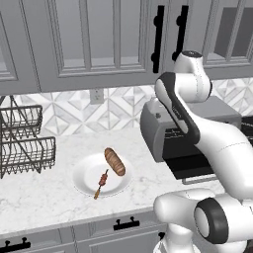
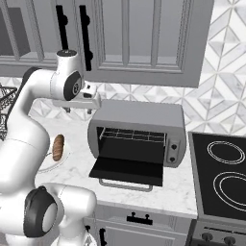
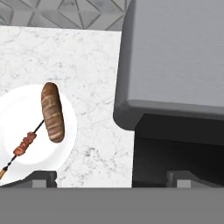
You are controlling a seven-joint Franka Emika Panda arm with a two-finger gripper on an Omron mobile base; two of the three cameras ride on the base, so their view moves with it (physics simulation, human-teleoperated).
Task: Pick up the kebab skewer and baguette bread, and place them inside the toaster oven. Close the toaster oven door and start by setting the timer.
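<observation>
Two foods lie on a white plate (image 1: 84, 173) that sits on the pale marble counter (image 1: 44, 197), to the left of the toaster oven (image 2: 139, 122): the baguette bread (image 1: 114, 161) lies on the plate's far half, and the kebab skewer (image 1: 101, 184) lies just beside it toward the counter's front edge, its wooden tip reaching the rim. In the hand view the stick's upper end meets the loaf's side. The toaster oven stands against the backsplash, and the toaster oven door (image 2: 126, 171) hangs folded down flat over the counter with its silver bar handle (image 2: 126, 185) at the front; a wire rack (image 2: 132, 136) shows inside the dark cavity, and two knobs sit on the strip at the oven's right side. Right of the oven lies a black cooktop (image 2: 223, 175) with ring burners. Well to the left of the oven, past the plate, stands a dark wire dish rack (image 1: 22, 141). Behind the oven runs a grey-and-white diamond tile backsplash (image 1: 74, 111) under grey wall cabinets (image 1: 84, 39) with black handles; grey drawers with black pulls run below the counter. The gripper (image 3: 111, 178) hovers above the oven's left edge, jaws spread wide and holding nothing.
</observation>
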